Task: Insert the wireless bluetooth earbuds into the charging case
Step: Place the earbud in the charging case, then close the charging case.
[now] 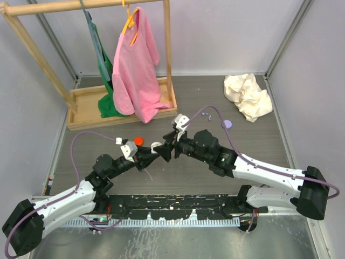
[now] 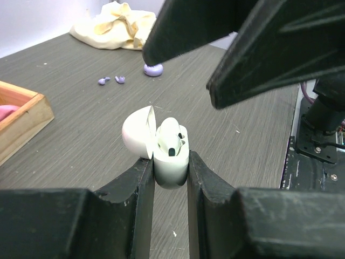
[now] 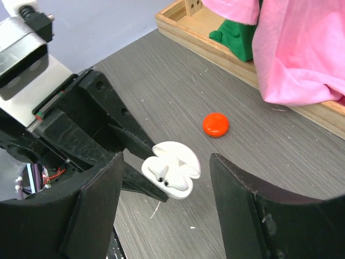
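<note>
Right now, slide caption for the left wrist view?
Left end effector grips open white case, earbud seated; open right end effector hovers above, lilac earbuds beyond.

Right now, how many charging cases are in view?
3. The white case, lid open, sits in the left pincer; the red case lies near the wooden tray; the lilac case lies near the cream cloth. Others may be hidden.

Pink shirt hangs from wooden rack, cream cloth apart.
</note>
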Robot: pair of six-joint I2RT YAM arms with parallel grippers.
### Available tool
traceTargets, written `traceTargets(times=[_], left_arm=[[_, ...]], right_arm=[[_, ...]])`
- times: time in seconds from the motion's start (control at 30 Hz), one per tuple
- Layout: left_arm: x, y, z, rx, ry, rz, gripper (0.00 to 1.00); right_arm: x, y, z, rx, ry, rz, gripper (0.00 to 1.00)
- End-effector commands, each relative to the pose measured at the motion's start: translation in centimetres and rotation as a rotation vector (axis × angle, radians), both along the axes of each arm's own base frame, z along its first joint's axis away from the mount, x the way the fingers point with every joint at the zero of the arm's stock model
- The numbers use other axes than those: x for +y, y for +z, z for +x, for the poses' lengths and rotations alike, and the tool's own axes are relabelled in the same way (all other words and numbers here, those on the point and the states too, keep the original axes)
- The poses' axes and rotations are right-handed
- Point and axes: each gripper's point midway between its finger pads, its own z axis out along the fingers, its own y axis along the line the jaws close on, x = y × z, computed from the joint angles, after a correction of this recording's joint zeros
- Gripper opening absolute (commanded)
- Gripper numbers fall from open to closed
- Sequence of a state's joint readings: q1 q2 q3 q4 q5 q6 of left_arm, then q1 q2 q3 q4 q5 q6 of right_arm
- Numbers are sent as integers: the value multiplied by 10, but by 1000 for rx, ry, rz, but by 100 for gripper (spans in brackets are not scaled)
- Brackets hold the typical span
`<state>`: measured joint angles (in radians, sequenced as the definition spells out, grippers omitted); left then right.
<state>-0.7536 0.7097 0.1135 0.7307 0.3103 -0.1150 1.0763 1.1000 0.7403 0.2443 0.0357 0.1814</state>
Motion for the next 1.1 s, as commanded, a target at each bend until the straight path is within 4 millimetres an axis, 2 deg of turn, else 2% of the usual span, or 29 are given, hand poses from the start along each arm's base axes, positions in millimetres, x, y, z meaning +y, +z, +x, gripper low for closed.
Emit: traceTargets(times=[0.0,0.13,0.33,0.63,1.07], left_arm=[[-6,30,-6,-86,-51,-58,0],[-10,30,-11,-90,-85,-52,0],[-12,31,-15,-95,-111,-50,0],[-13,32,-19,-100,-136,-50,0],[-13,29,-15,-84,-117,-44,0]], right_arm=[[-5,31,-3,8,118,54,71],[-9,31,3,46,187,59,77],[-4,18,2,101,295,49,80],[9,-1,-8,176,441,23,81],[4,-3,-27,173,541,-2,78]])
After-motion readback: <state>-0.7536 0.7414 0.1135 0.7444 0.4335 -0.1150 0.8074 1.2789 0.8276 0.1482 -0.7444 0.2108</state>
